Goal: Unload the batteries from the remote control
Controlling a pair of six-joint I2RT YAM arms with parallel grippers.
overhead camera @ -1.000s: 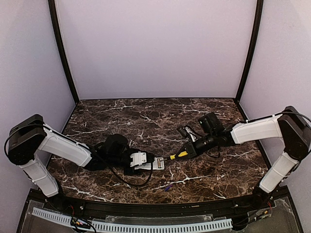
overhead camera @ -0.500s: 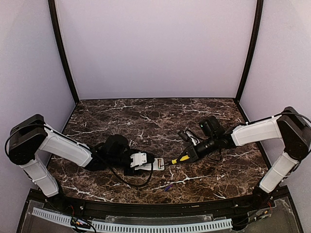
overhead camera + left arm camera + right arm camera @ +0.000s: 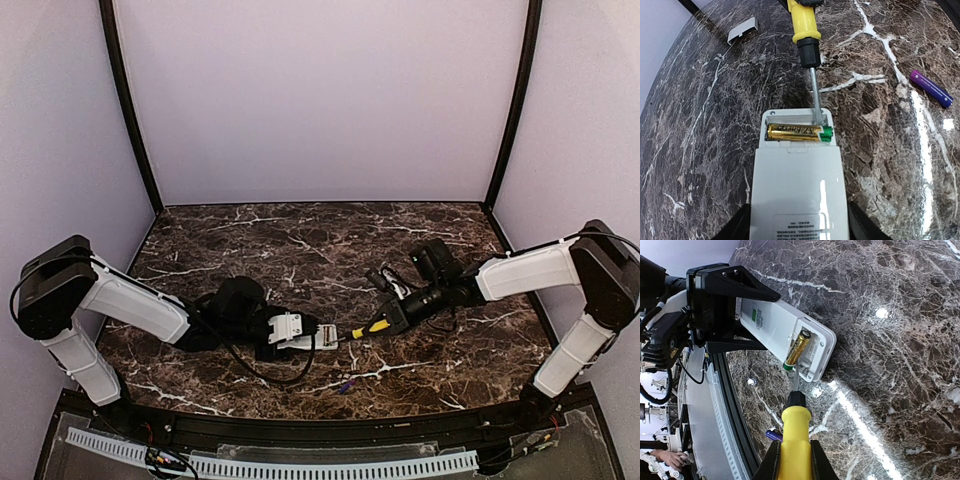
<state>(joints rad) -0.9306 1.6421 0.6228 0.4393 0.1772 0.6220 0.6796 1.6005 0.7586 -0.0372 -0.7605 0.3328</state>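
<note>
Gold battery (image 3: 792, 132) sits in remote control (image 3: 797, 180), clamped by left gripper (image 3: 797, 227). Right gripper (image 3: 794, 460) grips yellow screwdriver (image 3: 805, 25); best lever tip under green end, gently.

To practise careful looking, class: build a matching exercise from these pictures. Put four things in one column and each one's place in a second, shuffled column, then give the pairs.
Things:
1 gold battery
2 purple battery
3 screwdriver
4 remote

Places:
A gripped in the right claw
B loose on the table
C gripped in the left claw
D inside the opened remote

Pairs: 1-D, 2-B, 3-A, 4-C
</note>
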